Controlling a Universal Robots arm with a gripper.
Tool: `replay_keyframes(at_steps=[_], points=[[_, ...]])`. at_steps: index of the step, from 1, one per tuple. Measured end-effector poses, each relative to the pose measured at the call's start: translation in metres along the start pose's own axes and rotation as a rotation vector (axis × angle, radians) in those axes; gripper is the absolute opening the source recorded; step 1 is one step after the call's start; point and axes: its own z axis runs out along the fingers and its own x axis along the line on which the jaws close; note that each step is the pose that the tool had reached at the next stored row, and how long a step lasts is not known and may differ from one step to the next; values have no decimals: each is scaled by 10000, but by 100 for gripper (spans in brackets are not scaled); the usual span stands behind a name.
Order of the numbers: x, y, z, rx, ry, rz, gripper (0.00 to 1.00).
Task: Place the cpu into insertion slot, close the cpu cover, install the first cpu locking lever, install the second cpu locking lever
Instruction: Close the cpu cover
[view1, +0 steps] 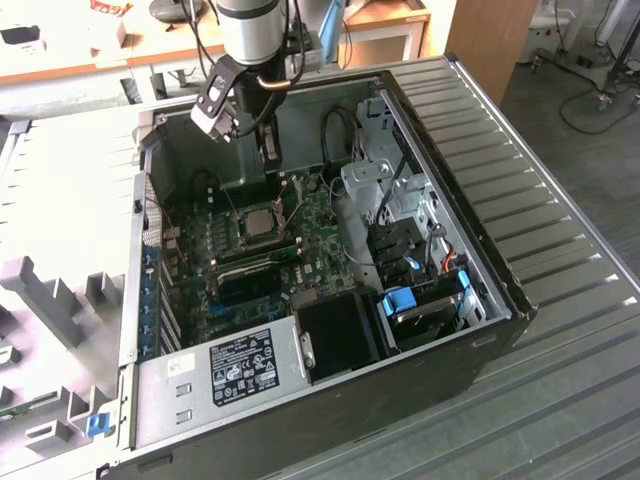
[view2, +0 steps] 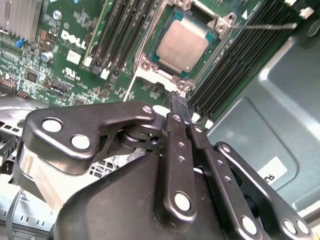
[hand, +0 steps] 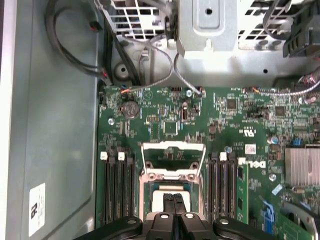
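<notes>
— One check: where is the cpu (view2: 182, 45)?
— Seated in the insertion slot (view1: 240, 226), centre-left of the exterior view. The cpu cover (hand: 172, 159) stands open.
— And the end effector (view2: 178, 102)?
— Pinched narrow, and I see nothing in it. It hangs up-frame of the slot, with the cpu just ahead of its tips.
</notes>
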Motion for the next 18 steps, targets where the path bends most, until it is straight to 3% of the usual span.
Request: replay_keyframes(at_steps=[18], points=[[2,357,20,1,-2,1,10]])
